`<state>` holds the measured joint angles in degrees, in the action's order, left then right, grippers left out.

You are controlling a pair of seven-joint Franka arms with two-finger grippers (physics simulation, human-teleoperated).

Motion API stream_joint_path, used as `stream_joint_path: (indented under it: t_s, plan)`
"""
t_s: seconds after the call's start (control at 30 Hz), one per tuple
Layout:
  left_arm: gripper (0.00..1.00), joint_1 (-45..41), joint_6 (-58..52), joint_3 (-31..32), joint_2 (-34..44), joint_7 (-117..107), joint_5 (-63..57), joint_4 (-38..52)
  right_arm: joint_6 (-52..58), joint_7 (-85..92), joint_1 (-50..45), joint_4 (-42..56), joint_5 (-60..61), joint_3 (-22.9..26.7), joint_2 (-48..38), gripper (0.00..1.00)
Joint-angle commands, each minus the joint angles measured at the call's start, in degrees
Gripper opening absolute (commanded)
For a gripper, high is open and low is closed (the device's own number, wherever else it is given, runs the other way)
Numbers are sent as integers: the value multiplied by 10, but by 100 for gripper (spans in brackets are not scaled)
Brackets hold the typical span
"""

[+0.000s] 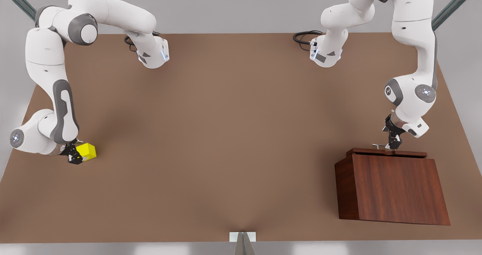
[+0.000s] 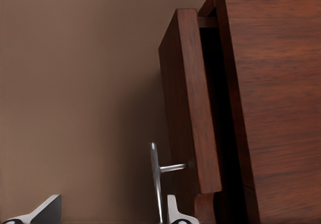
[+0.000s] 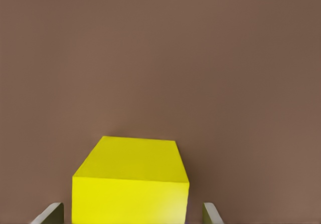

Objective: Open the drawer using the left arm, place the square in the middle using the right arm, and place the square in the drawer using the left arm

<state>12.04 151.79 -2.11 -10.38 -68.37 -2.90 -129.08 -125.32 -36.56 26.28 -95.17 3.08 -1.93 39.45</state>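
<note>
Your left gripper (image 1: 391, 146) hangs spread at the slightly open drawer's (image 2: 188, 103) handle (image 2: 156, 181) by the bench's (image 1: 233, 134) front-view right edge, while your right gripper (image 1: 77, 158) straddles the square (image 1: 86, 151), unpinched, near the opposite edge.

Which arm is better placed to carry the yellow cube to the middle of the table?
The right arm. The right gripper is already at the yellow cube, its open fingers flanking it. The left gripper is busy at the drawer handle.
</note>
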Motion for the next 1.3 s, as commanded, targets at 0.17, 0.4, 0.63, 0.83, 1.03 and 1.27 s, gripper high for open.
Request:
stream_joint_path:
  t_s: [0.17, 0.4, 0.63, 0.83, 1.03, 1.27]
  plan:
    - [100, 0, -19, 0, 23, -5, 0, -14, -23, 2, -1, -9, 0, 0, 6, 96]
    - [100, -6, -24, 0, 27, -12, 0, -18, -29, 0, -3, -7, 0, 0, 9, 59]
    - [100, -7, -66, 0, 39, -14, 0, -18, -10, -28, -17, -4, 0, -4, -10, 56]
    - [100, -7, -84, 0, 47, -15, 0, -21, 162, -122, -128, -2, 5, -10, -113, 59]
    - [100, -7, -89, 0, 62, -18, 0, -40, 155, -328, -366, 31, 74, -11, -140, 56]
    - [100, -7, -93, 0, 70, -16, -1, -41, 61, -417, -578, 93, 112, -11, -49, 48]
